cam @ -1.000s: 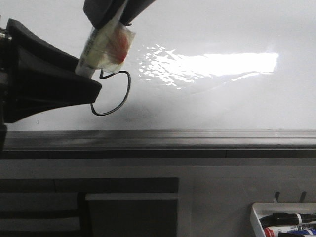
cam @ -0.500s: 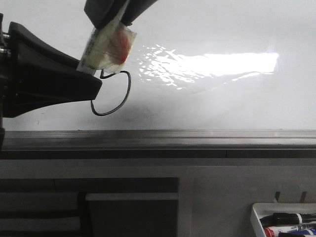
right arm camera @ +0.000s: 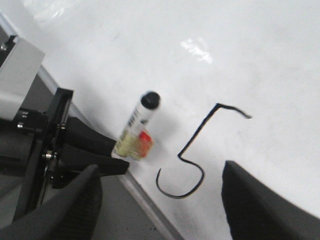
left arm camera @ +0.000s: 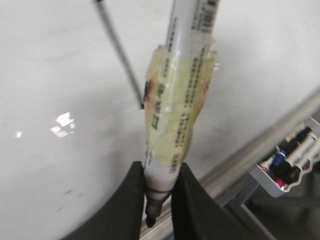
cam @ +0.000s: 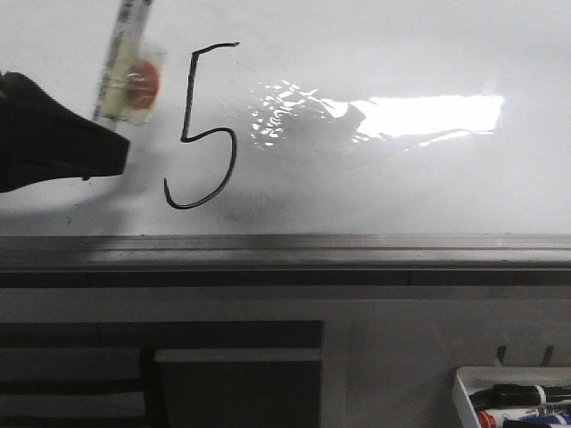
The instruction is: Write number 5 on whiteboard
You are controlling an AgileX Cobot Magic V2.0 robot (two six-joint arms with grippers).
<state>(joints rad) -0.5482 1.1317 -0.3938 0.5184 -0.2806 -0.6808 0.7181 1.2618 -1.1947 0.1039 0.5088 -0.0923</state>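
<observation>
The number 5 (cam: 203, 125) stands on the whiteboard (cam: 401, 196) near its bottom edge. The left gripper (left arm camera: 159, 200) grasps a marker (left arm camera: 172, 125); the right gripper (right arm camera: 160, 200) is spread wide, released.

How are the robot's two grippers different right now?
The left gripper is shut on the marker; the right gripper is open and holds nothing. In the front view the left one shows left of the 5, while the right one is out of view there. Both have black fingers.

Left pincer (left arm camera: 158, 200): matte black tapered fingers; black bracket, silver screws, white housing behind
</observation>
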